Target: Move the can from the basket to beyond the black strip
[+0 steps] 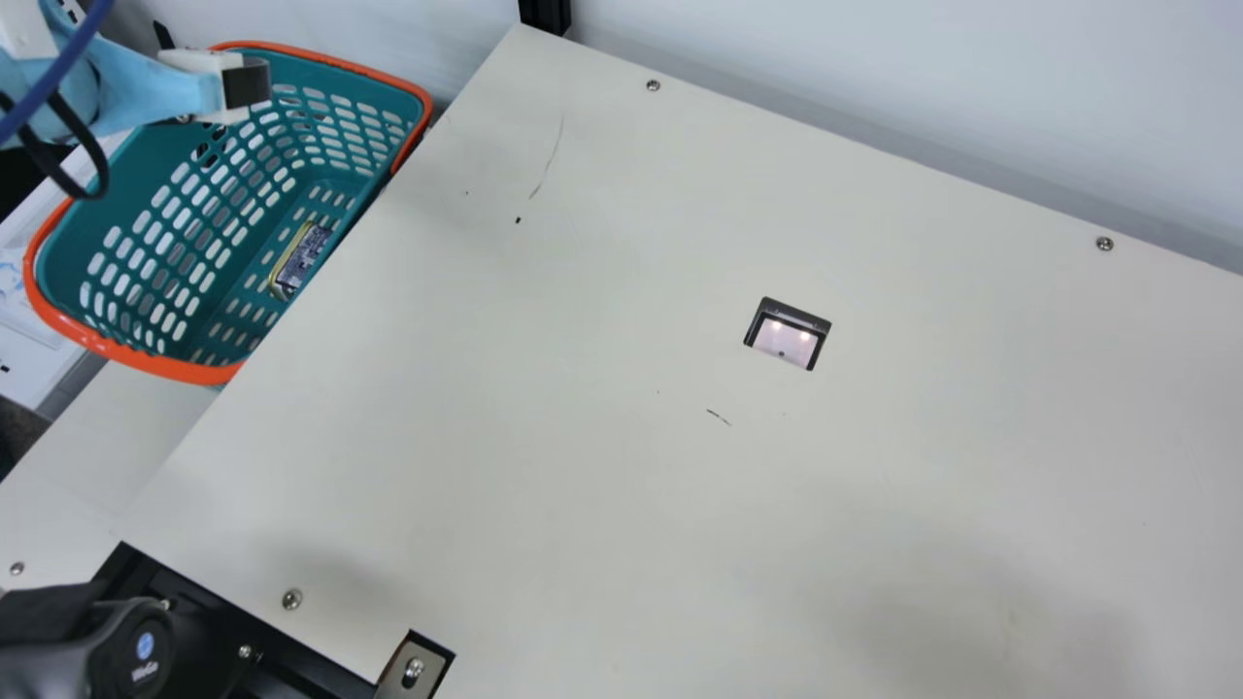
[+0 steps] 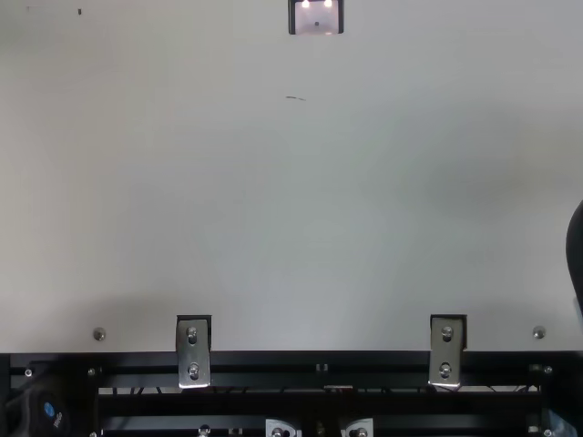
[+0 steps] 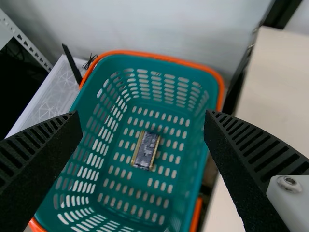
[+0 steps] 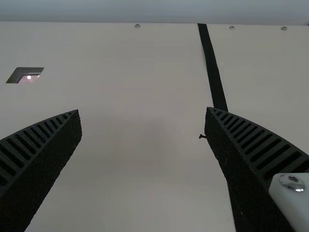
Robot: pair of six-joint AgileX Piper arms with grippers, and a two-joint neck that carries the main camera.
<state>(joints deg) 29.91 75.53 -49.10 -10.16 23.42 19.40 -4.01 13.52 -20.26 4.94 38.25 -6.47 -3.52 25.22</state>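
Observation:
At the main view's upper left, part of my left gripper (image 1: 245, 85) is over the teal basket (image 1: 170, 361) with its orange rim. The can (image 1: 303, 254), flat and rectangular with gold edges and a dark printed face, lies on the basket's floor. Seen from the left wrist, my left gripper (image 3: 143, 116) is open above the basket (image 3: 149, 57), and the can (image 3: 146, 151) lies below the gap between its fingers. In the right wrist view my right gripper (image 4: 143, 113) stands open over the table, and the black strip (image 4: 212, 67) runs past and partly behind one finger.
The basket stands beside the cream table (image 1: 544, 437), against its edge. A square cutout (image 1: 789, 335) with a shiny panel is in the tabletop. Metal brackets (image 2: 193, 350) sit at the table's front edge. A pale wall rises behind the table.

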